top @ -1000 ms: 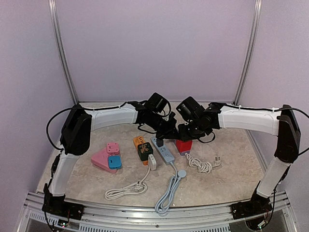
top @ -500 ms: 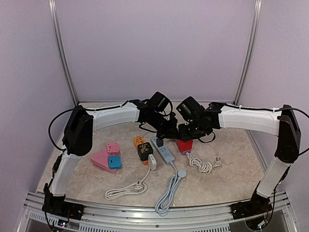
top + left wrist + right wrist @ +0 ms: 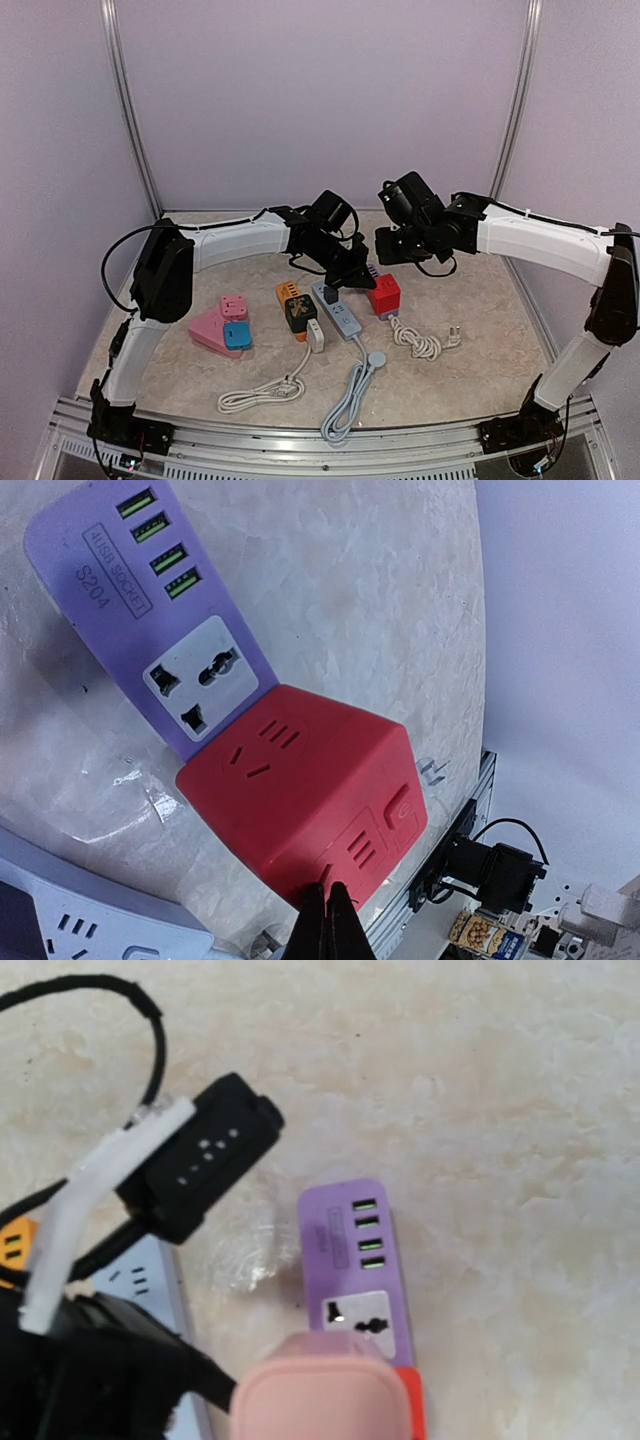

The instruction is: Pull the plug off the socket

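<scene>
A purple power strip (image 3: pixel 110 580) lies on the table with a red cube socket (image 3: pixel 300 800) on its near end; its universal socket (image 3: pixel 195 685) is bare. My left gripper (image 3: pixel 328 920) is shut, its tips against the cube's lower edge; in the top view it (image 3: pixel 352 275) is low beside the strip (image 3: pixel 372 271). My right gripper (image 3: pixel 392 248) hangs above the strip, shut on a pink plug (image 3: pixel 322 1400) that is clear of the socket (image 3: pixel 358 1318). Its fingers are hidden behind the plug.
A grey-blue power strip (image 3: pixel 340 312) with its cable lies left of the red cube (image 3: pixel 383 295). An orange strip with a dark cube (image 3: pixel 296 306), a pink socket block (image 3: pixel 212 330) and a blue plug (image 3: pixel 237 336) lie farther left. White cables (image 3: pixel 415 342) (image 3: pixel 262 392) lie near the front.
My right gripper has risen straight up, away from the red cube and purple strip, with the pink plug in it. My left gripper has stayed low by the strip.
</scene>
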Robot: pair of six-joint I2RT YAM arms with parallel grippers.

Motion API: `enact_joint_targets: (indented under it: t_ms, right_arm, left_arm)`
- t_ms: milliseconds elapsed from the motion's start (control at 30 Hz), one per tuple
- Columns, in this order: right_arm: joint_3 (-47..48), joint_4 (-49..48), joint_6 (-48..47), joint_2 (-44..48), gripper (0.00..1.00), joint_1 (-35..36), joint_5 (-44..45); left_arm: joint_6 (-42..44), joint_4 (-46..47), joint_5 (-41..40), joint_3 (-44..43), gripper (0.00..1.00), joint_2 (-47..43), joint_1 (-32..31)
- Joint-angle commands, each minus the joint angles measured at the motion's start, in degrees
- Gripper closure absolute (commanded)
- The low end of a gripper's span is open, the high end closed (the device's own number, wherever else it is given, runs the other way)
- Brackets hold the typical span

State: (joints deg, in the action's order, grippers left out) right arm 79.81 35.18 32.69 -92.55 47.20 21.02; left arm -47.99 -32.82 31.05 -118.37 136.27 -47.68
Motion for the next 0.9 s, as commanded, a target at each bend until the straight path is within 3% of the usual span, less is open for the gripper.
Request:
enact_joint_targets:
  t_ms: [0,200,433,867]
  right_arm:
    - [0.53,2.44,0.19,1.64,0.84,-0.83,2.31]
    - [-3.08,0.03,-2.02,6.15,0.84,-6.67,-1.85]
    - [-8.67,-6.35,-4.39,8.21,0.84,-14.63,-10.53]
    - [-17.17,-24.33,-5.81,1.67,0.83,-29.92,-24.81]
  left_arm:
    - [1.03,-4.26,-3.28,0.64,1.00,1.95,-0.39]
    - [4.96,-2.70,-2.76,-2.15,0.99,-2.75,-0.37]
    - [9.41,-7.04,-4.44,-6.65,0.94,-7.63,0.45]
    - [11.83,-7.34,-7.26,15.37,0.92,-27.15,6.13]
